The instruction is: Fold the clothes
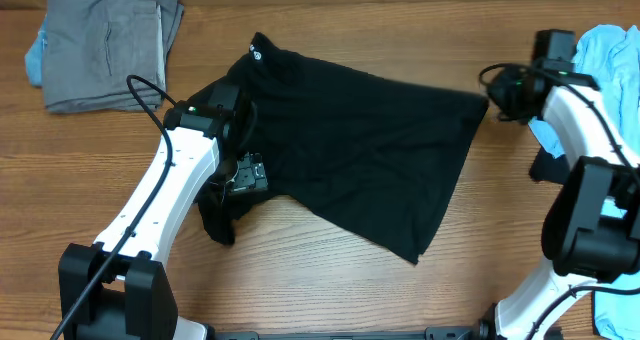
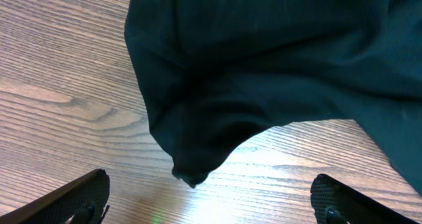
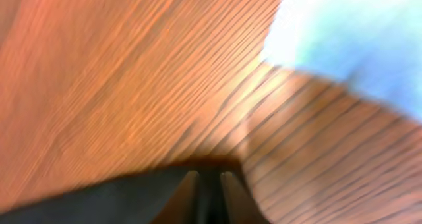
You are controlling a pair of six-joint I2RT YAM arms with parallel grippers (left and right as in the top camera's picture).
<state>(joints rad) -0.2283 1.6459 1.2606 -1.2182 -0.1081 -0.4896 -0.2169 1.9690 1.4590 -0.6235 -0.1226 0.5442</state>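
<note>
Ahead of your left jaws, spread wide, lies the black shirt (image 2: 277,66). Your right jaws, narrow, pinch its corner.

The left arm (image 1: 175,185) stretches from its base at 7 o'clock toward 1 o'clock, and the left claw (image 2: 211,201) is spread wide, tips far apart. The right arm (image 1: 585,130) rises from 5 o'clock with its wrist bent toward 9 o'clock. The right claw (image 3: 209,184) shows blurred, fingers nearly together.
</note>
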